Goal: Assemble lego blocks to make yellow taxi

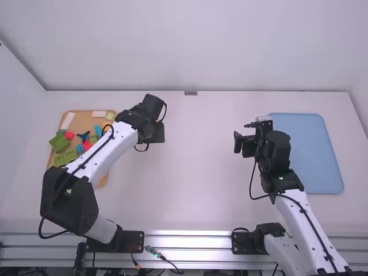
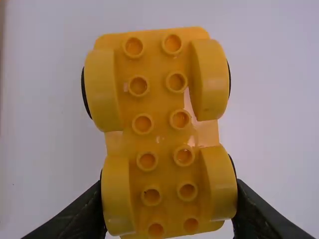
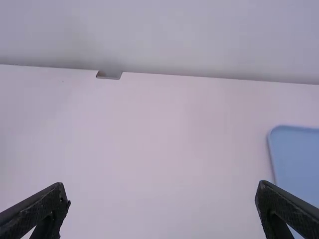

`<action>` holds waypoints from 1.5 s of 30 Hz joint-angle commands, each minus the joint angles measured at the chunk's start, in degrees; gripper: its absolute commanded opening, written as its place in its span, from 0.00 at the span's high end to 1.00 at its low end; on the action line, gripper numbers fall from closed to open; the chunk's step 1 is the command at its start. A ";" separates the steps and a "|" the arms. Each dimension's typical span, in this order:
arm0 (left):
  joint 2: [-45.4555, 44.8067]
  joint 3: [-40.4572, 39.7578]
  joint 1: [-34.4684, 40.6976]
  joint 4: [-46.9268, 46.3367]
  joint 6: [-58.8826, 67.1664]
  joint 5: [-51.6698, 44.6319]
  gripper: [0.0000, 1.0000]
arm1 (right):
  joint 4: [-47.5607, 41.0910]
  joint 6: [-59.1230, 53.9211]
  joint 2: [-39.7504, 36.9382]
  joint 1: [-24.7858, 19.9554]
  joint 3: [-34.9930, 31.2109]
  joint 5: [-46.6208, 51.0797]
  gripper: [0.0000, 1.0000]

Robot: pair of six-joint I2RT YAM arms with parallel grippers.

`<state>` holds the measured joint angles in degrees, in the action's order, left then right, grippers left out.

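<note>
My left gripper [image 1: 153, 133] is above the table left of centre, to the right of the wooden tray. In the left wrist view, a yellow-orange block car base [image 2: 162, 129] with four wheel arches and rows of round studs fills the middle. My left gripper [image 2: 169, 206] is shut on its near end, one finger at each side by the wheels. Over the right half of the table, beside the blue tray, is my right gripper [image 1: 246, 139]. The right wrist view has the right gripper [image 3: 160, 201] open, its fingers wide apart with bare tabletop between them.
A wooden tray [image 1: 85, 119] at the left holds several green, red, blue and white pieces, partly hidden by the left arm. An empty blue tray [image 1: 310, 152] lies at the right. A wall [image 1: 195, 46] rises behind the table's far edge.
</note>
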<state>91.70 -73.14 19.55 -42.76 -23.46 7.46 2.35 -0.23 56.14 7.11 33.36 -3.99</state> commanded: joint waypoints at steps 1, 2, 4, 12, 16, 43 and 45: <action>-1.69 3.08 1.60 -0.40 17.53 -4.98 0.98 | -0.07 0.04 -0.10 0.04 1.11 -0.72 0.01; -1.75 4.09 2.14 -0.47 22.36 -8.17 0.98 | -0.07 0.07 -0.13 0.22 1.11 -0.68 0.01; -1.75 6.01 2.64 -0.32 31.26 -13.92 0.98 | -0.04 0.02 -0.13 0.61 1.11 -0.70 0.01; -1.75 11.21 2.64 0.47 61.58 -30.75 0.94 | -0.07 0.02 -0.13 0.90 1.11 -0.72 0.01; -1.75 14.53 3.04 0.71 76.59 -33.55 0.88 | -0.09 0.02 -0.13 0.76 1.11 -0.68 0.01; -0.73 28.55 5.16 22.13 85.14 -26.38 0.72 | -0.20 0.00 -0.13 1.53 1.11 -0.70 0.01; -0.73 28.81 5.03 22.11 84.77 -26.97 0.70 | -0.20 0.00 -0.13 1.53 1.11 -0.68 0.01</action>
<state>91.70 -44.91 24.64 -20.71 61.12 -17.61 2.17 -0.43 56.12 8.51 33.36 -4.54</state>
